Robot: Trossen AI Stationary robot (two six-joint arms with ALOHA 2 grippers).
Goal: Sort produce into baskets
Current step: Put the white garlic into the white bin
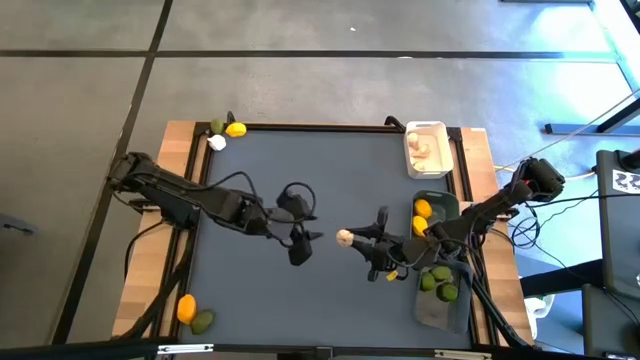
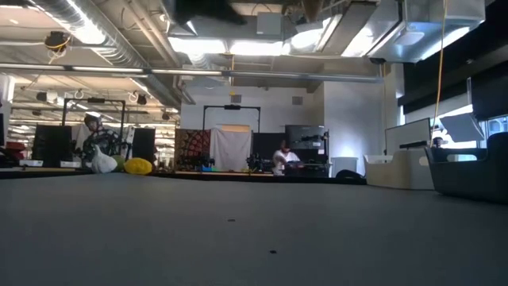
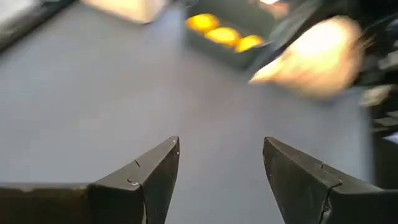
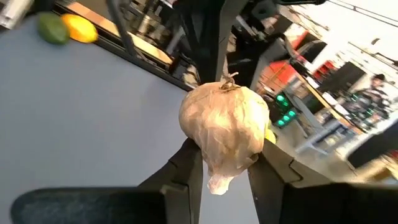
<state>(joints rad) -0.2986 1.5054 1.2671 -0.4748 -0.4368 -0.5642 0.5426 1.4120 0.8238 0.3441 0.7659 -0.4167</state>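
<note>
My right gripper [image 1: 352,238] is over the middle of the table, shut on a pale garlic bulb [image 1: 344,237]. My left gripper [image 1: 305,240] is open and empty just to the left of the bulb, its fingers [image 3: 155,174] over bare mat. At the right edge stand a white basket [image 1: 441,160] with garlic, a dark grey-green basket [image 1: 447,203] with lemons [image 1: 423,209], and a translucent grey basket [image 1: 437,312] with limes [image 1: 440,283]. My right gripper pinches the garlic bulb between its two fingers, which sit on opposite sides of the bulb's lower half [image 4: 205,158]. The fingers reach in roughly level from the table's right. The bulb's stem [image 4: 227,81] points down between the fingers, and the bulb is lifted clear of the mat.
A lime [image 1: 217,126], a lemon [image 1: 236,129] and a garlic bulb [image 1: 217,142] lie at the far left corner. A lemon [image 1: 186,308] and a lime [image 1: 203,321] lie at the near left corner. The grey mat [image 1: 300,160] between them is bare.
</note>
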